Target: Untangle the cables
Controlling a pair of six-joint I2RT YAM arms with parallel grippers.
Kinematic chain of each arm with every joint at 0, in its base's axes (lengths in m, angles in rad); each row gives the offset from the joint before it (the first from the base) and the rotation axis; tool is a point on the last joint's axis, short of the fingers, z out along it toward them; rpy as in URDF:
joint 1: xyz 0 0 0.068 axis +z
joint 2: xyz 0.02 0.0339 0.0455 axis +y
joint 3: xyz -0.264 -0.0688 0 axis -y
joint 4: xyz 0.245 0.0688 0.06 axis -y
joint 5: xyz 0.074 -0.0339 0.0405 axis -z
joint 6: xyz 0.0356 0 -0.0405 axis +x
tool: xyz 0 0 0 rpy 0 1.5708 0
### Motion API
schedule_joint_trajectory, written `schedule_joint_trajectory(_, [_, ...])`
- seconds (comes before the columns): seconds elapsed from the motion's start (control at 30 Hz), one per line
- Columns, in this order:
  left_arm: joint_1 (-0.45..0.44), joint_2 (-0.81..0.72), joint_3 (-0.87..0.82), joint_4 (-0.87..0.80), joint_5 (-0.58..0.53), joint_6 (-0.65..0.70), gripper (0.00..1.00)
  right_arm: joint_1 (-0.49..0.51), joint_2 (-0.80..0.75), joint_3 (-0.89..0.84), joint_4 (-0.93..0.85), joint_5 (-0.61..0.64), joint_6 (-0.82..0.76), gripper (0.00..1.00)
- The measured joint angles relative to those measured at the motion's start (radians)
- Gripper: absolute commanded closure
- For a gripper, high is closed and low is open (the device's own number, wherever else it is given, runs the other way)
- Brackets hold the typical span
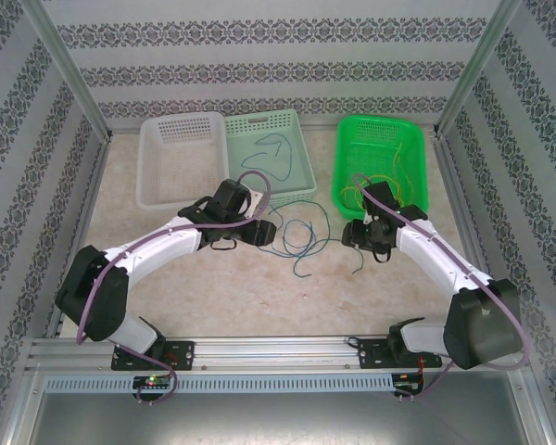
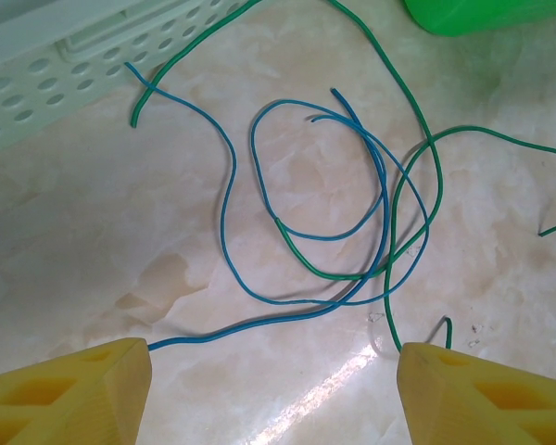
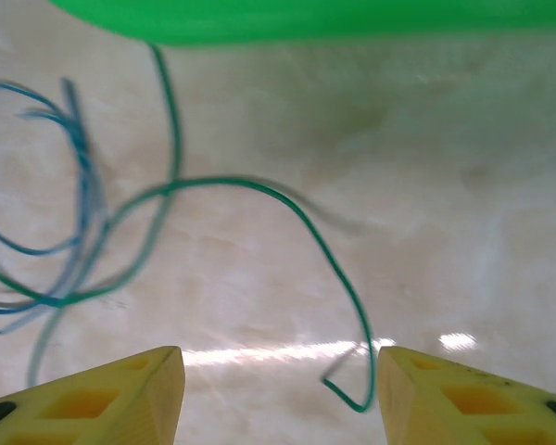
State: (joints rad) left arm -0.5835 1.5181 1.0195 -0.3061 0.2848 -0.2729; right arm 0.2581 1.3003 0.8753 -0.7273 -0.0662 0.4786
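The cables lie as a loose tangle on the marble table between my two grippers. In the left wrist view a blue cable runs from beside my left finger up into overlapping loops, crossed by a green cable. My left gripper is open well above the table, nothing between its fingers. My right gripper is open and low. The hooked end of a green cable lies just inside its right finger. Blurred blue loops sit at the left of that view.
Three baskets stand at the back: a white one, a pale green one holding a blue-green strand, and a bright green one holding yellow and green wires. Its rim is close ahead of my right gripper.
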Motion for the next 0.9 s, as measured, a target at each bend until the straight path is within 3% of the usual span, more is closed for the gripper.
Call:
schedule_joint_trajectory(0.27, [0.000,0.016,0.027,0.000,0.004,0.004,0.29,-0.007,0.053,-0.050,-0.005,-0.010,-0.011,0.50])
schedule_joint_trajectory(0.53, [0.000,0.016,0.028,0.000,0.003,0.004,0.28,-0.008,0.107,-0.076,0.008,-0.009,-0.018,0.64])
schedule_joint_trajectory(0.77, [0.000,0.016,0.028,0.000,0.004,0.004,0.29,-0.008,0.113,-0.095,0.027,-0.014,-0.035,0.99])
schedule_joint_trajectory(0.9, [0.000,0.016,0.028,0.000,0.003,0.004,0.28,0.002,0.040,-0.096,0.020,-0.006,-0.045,1.00])
